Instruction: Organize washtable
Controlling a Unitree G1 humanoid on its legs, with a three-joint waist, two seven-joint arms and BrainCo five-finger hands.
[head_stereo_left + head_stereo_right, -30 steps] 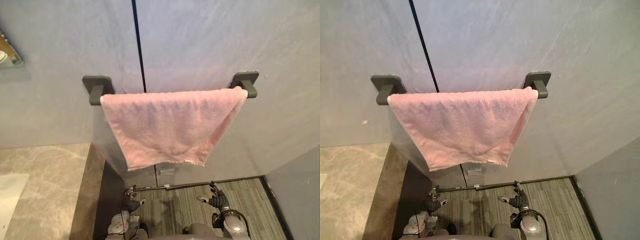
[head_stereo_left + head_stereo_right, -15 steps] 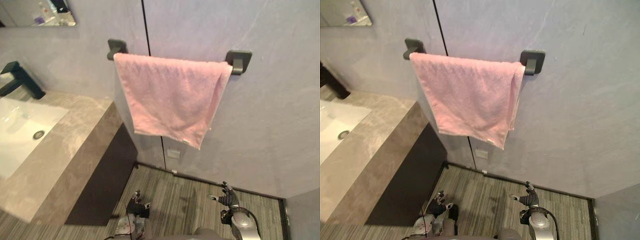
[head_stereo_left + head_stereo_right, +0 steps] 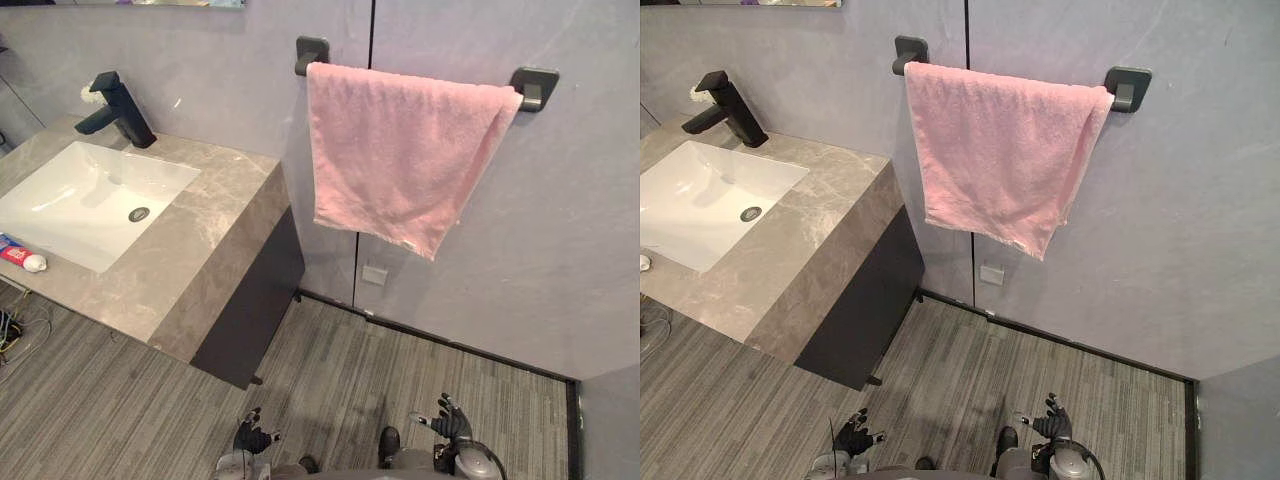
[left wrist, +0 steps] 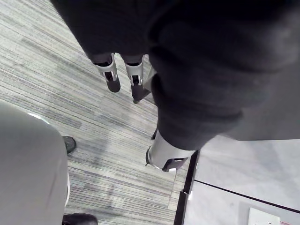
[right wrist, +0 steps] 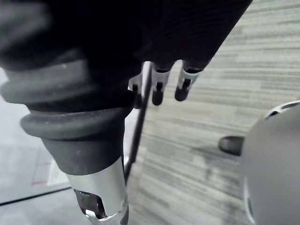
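The grey marble washtable [image 3: 200, 250] stands at the left, with a white sink [image 3: 80, 195] set in it and a black faucet [image 3: 115, 105] behind the basin. A small red, white and blue tube [image 3: 18, 257] lies on the counter at the sink's near corner. A pink towel [image 3: 400, 160] hangs folded over a dark wall bar [image 3: 312, 52] to the right of the table. My left hand [image 3: 250, 435] and right hand [image 3: 445, 425] hang low over the striped floor, far from the table. In the wrist views the left fingers [image 4: 112, 77] and right fingers [image 5: 159, 89] are relaxed and hold nothing.
A dark cabinet [image 3: 260, 290] fills the space under the counter's right end. A mirror edge [image 3: 150, 3] shows above the faucet. A small white wall plate [image 3: 375, 274] sits below the towel. Grey striped floor [image 3: 350, 380] spreads between me and the wall.
The camera has swung left and pulled back, so the sink, faucet and tube have come into view and the towel sits further right. Both hands stay low and empty.
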